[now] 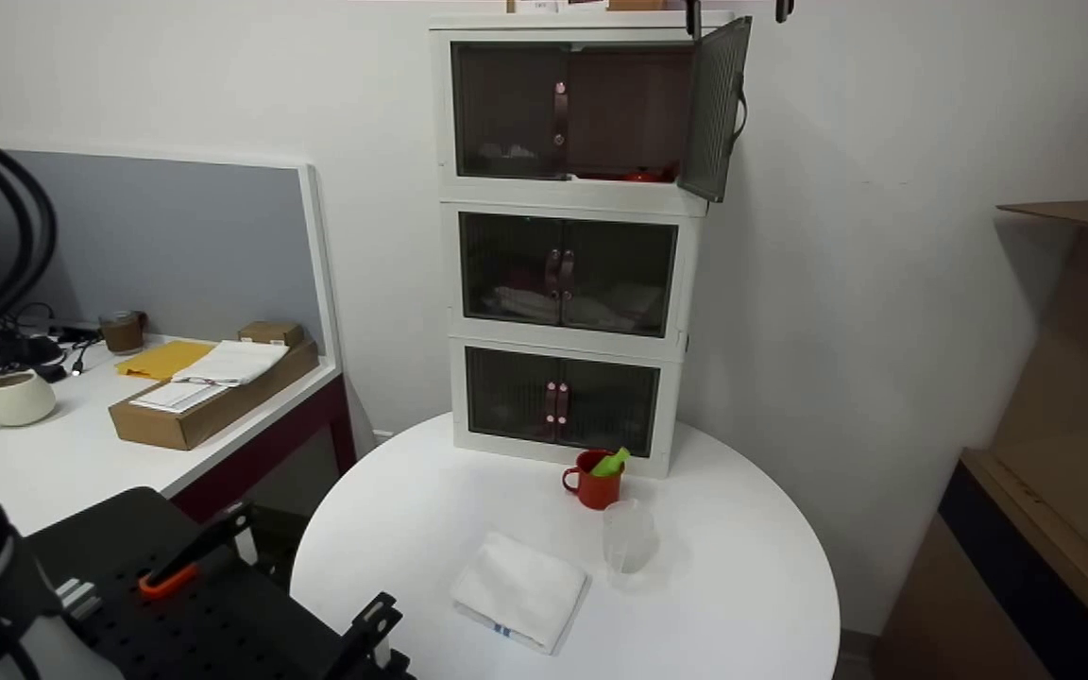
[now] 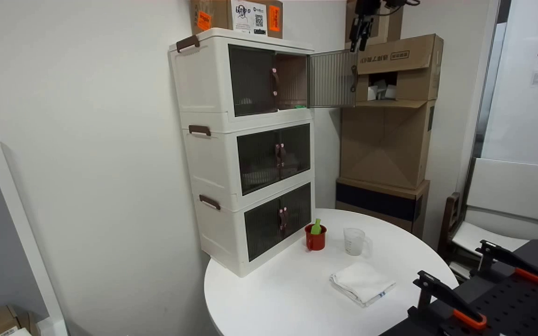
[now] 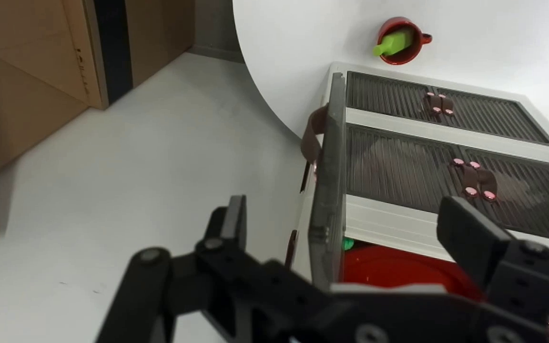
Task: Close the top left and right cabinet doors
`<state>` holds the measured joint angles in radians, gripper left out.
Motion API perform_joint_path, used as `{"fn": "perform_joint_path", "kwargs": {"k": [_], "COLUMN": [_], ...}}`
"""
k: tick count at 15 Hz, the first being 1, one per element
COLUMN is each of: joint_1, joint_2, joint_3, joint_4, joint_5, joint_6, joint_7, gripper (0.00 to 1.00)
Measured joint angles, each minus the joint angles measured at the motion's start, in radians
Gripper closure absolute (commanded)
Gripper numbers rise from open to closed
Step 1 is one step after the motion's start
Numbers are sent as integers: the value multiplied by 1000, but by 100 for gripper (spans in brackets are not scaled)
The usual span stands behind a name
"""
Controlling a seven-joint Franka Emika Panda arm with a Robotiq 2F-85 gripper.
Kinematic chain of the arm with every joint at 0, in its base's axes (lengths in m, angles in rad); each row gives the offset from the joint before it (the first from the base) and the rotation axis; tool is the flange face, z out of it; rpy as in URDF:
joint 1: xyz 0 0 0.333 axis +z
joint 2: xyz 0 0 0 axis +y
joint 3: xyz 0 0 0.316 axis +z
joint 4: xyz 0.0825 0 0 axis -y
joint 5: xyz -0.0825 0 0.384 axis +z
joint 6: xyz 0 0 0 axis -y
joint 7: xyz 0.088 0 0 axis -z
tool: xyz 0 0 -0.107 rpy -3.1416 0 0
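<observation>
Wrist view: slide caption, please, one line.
Open two-fingered black tool framing the smoky, see-through, squarish top right cabinet door, standing open.

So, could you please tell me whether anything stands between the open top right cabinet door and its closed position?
Possibly the gripper: in the wrist view one finger appears on the inner side of the top right cabinet door and might catch. Nothing else visible blocks the swing; the red item seems to lie inside.
</observation>
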<state>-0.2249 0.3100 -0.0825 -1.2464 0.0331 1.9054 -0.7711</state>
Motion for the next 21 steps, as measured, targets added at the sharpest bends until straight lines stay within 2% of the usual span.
{"fn": "perform_joint_path", "kwargs": {"k": [7, 11, 16, 19, 21], "joint_1": [-3, 6, 45, 46, 32], "joint_2": [32, 2, -121, -151, -150], "joint_3": [30, 99, 196, 214, 198], "joint_4": [36, 28, -41, -43, -33], "joint_5": [30, 90, 144, 177, 165], "joint_6": [-2, -30, -92, -168, -182], "joint_7": [-61, -189, -317, -325, -290], "gripper": [0, 0, 0, 0, 0]}}
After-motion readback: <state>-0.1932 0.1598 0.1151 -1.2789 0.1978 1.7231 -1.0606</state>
